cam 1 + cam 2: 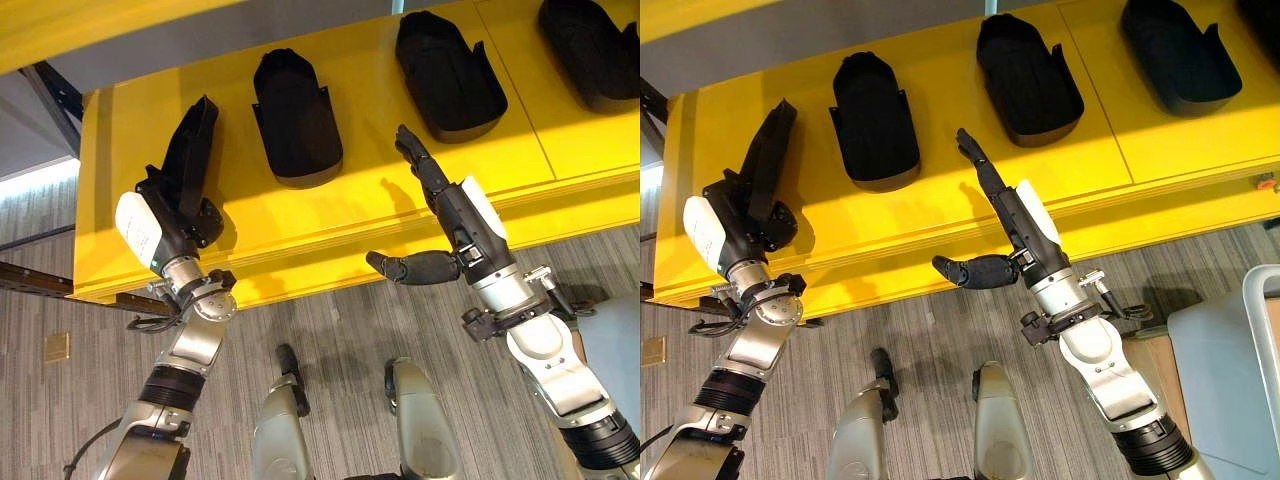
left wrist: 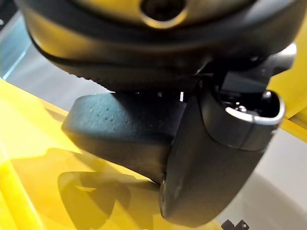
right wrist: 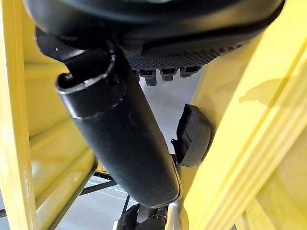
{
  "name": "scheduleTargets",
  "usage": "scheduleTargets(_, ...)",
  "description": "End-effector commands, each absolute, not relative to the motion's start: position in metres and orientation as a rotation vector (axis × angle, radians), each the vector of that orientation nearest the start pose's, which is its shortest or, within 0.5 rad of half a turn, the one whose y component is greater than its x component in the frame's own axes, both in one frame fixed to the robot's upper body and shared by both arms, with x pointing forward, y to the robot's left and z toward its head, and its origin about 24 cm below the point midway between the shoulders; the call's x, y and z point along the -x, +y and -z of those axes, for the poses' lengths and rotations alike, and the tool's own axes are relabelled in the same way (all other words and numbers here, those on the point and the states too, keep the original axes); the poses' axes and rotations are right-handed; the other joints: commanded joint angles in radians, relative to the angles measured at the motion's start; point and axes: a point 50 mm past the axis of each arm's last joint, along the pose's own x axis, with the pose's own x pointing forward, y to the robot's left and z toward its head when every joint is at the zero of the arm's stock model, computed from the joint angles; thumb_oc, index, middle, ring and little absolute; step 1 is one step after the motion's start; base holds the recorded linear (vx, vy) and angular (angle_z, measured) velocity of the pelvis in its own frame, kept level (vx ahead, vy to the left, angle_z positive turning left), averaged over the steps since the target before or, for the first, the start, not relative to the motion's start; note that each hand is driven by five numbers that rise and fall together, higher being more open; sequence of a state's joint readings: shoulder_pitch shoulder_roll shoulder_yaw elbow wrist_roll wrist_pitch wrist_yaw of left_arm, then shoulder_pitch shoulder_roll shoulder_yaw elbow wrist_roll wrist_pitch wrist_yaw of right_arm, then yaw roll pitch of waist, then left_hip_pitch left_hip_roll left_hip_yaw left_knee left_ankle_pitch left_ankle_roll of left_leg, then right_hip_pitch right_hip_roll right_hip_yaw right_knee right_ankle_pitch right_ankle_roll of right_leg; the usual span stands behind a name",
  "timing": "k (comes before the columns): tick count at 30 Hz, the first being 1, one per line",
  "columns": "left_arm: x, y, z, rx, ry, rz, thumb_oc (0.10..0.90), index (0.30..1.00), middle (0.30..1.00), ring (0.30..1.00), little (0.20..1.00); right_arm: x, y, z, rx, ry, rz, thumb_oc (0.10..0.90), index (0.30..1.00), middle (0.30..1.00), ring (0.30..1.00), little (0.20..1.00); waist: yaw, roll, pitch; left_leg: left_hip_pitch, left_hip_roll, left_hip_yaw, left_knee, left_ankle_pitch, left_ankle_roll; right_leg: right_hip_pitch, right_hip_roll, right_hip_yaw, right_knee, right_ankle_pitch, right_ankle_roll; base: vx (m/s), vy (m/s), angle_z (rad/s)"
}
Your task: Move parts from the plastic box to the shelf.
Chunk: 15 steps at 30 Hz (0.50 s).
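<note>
A bright yellow flat shelf [image 1: 420, 170] runs across the scene above a grey striped carpet floor [image 1: 330, 330]. Four black moulded shell-shaped parts already lie on it in a row: one left of centre [image 1: 296, 118], one in the middle [image 1: 447, 75], two at the far right [image 1: 592, 50]. The left hand [image 1: 178, 215] holds a fifth black moulded part [image 1: 192, 145] tilted on edge over the shelf's left end, its fingers curled round the part's lower end; whether the part touches the shelf cannot be told. The right hand [image 1: 450, 225] hovers at the shelf's front edge with straight fingers and thumb spread, holding nothing. At the right edge sits the pale blue-grey plastic box [image 1: 1230, 370], its contents hidden. Judging by this, several placements are done, a fifth is under way, and how many parts remain cannot be told
</note>
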State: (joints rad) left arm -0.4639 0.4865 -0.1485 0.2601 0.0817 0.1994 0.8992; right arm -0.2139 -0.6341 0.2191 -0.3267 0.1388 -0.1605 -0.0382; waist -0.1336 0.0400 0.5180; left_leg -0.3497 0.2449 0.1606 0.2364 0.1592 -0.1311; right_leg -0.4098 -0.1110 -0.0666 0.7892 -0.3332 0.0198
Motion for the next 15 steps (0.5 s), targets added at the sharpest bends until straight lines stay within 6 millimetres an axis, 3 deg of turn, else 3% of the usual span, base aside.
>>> scheduleTargets(1, -0.325, 0.255, -0.201, -0.523, -0.528, -1.006, 0.400, 0.300, 0.300, 0.300, 0.300, -0.236, -0.138, -0.230, 0.370, -0.926, -0.377, 0.900, 1.000, 1.000, 1.000, 1.000, -0.014, -0.041, -0.084, 0.000, -0.009, -0.013, 0.056, -0.091, -0.005, 0.030, 0.002, -0.031, -0.037, 0.012, 0.016, -0.06, -0.012, -0.03)
scheduleTargets(15, -0.352, 0.271, -0.220, -0.574, -0.430, -1.039, 0.400, 0.300, 0.300, 0.300, 0.300, -0.241, -0.125, -0.240, 0.405, -0.942, -0.485, 0.900, 1.000, 1.000, 1.000, 1.000, -0.041, -0.047, -0.060, -0.030, -0.001, 0.013, 0.069, -0.092, -0.004, -0.014, 0.000, -0.024, -0.018, 0.010, 0.013, -0.04, 0.004, -0.01)
